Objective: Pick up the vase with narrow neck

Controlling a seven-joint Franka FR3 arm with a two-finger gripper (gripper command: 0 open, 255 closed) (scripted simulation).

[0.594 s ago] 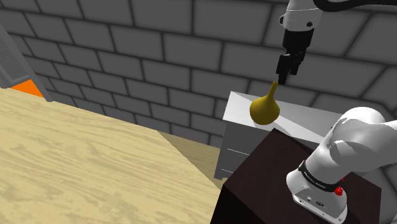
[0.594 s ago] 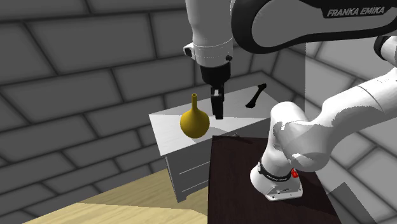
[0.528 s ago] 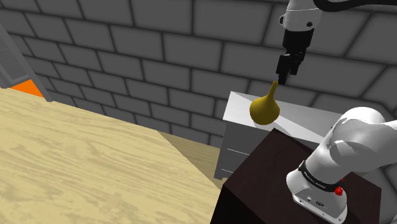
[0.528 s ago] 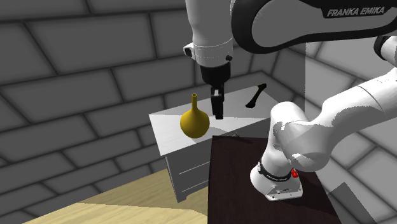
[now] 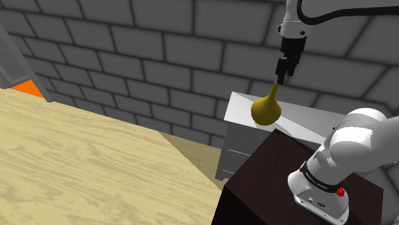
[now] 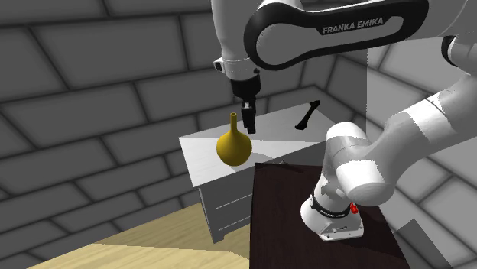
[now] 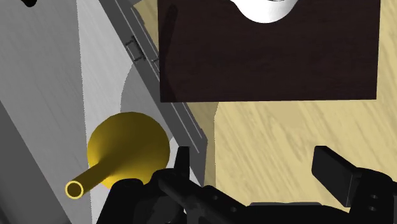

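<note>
Hovering just beside vase [image 5: 266, 110] neck — pincer [image 5: 281, 77] released; vase near cabinet [image 5: 240, 137] edge.

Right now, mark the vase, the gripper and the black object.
Yellow vase [image 5: 266, 111]: shoulder view, its round belly.
Gripper [image 6: 249, 128]: second exterior view, between its fingertips.
Black object [image 6: 307, 115]: second exterior view, its shaft's middle.

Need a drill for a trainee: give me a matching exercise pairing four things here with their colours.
Things:
1 vase
2 gripper
3 stand
4 cabinet

Colours:
A dark brown
B pale grey
C yellow
D black

Pairs: 1-C, 2-D, 3-A, 4-B.
</note>
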